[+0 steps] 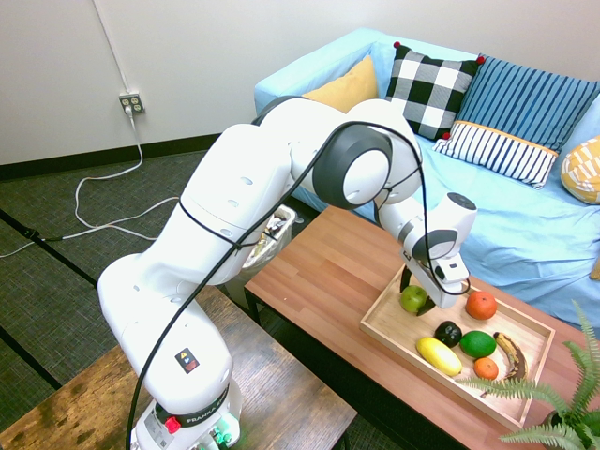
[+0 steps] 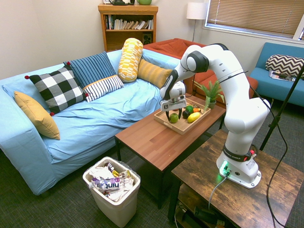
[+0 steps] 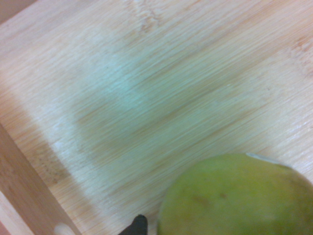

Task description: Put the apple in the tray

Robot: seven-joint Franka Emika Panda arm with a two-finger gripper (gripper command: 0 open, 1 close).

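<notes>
Apple (image 3: 234, 198) rests in the tray (image 1: 394, 320), apparently between the open claw's (image 2: 174, 118) fingers.

The arm (image 1: 192, 398) reads "FRANKA" and bears a warning triangle (image 1: 187, 360); a bottle (image 2: 107, 184) reads "hint".

The green apple (image 1: 412, 299) lies inside the shallow light-wood tray (image 1: 378, 320).

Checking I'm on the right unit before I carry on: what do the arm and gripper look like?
The arm is glossy white with rounded segments and dark grey rings at its joints. A black cable runs loosely along it, tied on with dark bands. Its base has a dark band lettered FRANKA, a red button and a small dark label. The gripper has a white, boxy body and two black fingers.
</notes>
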